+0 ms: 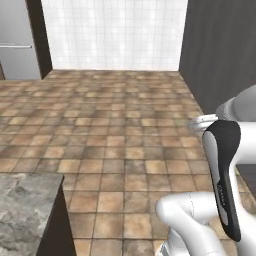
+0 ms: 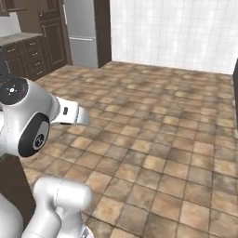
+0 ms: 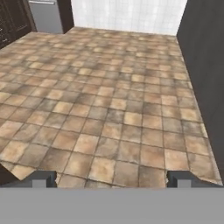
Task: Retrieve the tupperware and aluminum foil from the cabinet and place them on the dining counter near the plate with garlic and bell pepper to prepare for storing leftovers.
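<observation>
My gripper [image 3: 113, 179] is open over bare brown floor tiles [image 3: 109, 109], its two dark fingertips [image 3: 43, 178] far apart with nothing between them. The white arm [image 1: 222, 175] rises at the lower right of the left base view and bends forward. The tupperware, the aluminum foil and the plate with garlic and bell pepper are out of view. Dark wooden cabinets [image 2: 35, 56] with drawers stand at the far left under a pale counter top; their doors look shut, and I cannot tell what they hold.
A steel fridge [image 2: 83, 32] stands beside the cabinets, against a white tiled back wall [image 1: 115, 35]. A tall dark wall [image 1: 220, 50] bounds the right side. The corner of a grey stone counter [image 1: 22, 210] juts in close at the lower left. Wide tiled floor lies ahead.
</observation>
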